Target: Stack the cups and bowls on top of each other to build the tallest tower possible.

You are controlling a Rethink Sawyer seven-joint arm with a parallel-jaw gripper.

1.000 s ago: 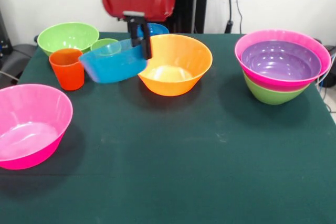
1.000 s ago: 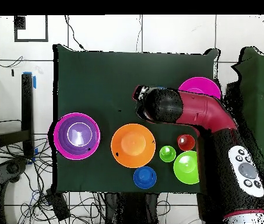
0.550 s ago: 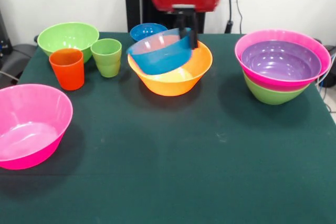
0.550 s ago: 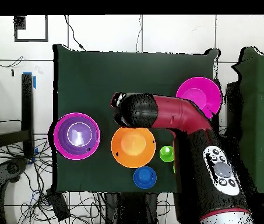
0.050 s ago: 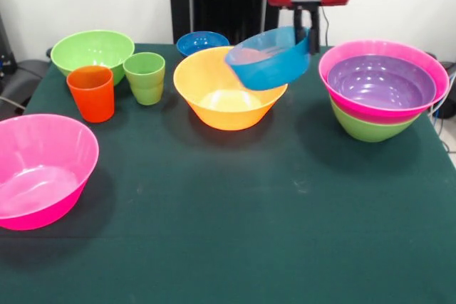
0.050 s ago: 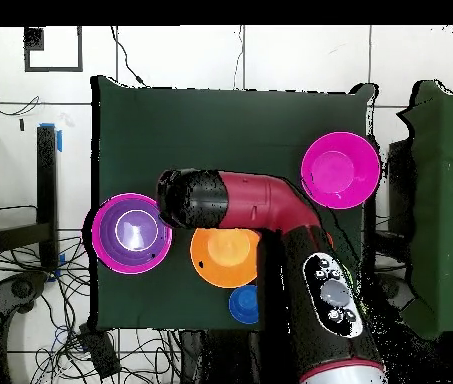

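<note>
Front view: the hand [image 5: 308, 32] is clamped on the rim of a tilted blue bowl [image 5: 268, 58], held in the air between the orange bowl [image 5: 224, 90] and the tower [image 5: 383, 87]. I'd level it out, centre it over the purple bowl [image 5: 381, 80], then drop it low. Overhead view: the arm [image 6: 260, 215] covers the hand and the blue bowl

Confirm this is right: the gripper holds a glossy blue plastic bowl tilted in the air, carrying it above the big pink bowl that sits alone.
Not quite. In the front view the gripper holds the tilted glossy blue plastic bowl above the big orange bowl's rim, beside the nested tower, not above the lone pink bowl.
</note>
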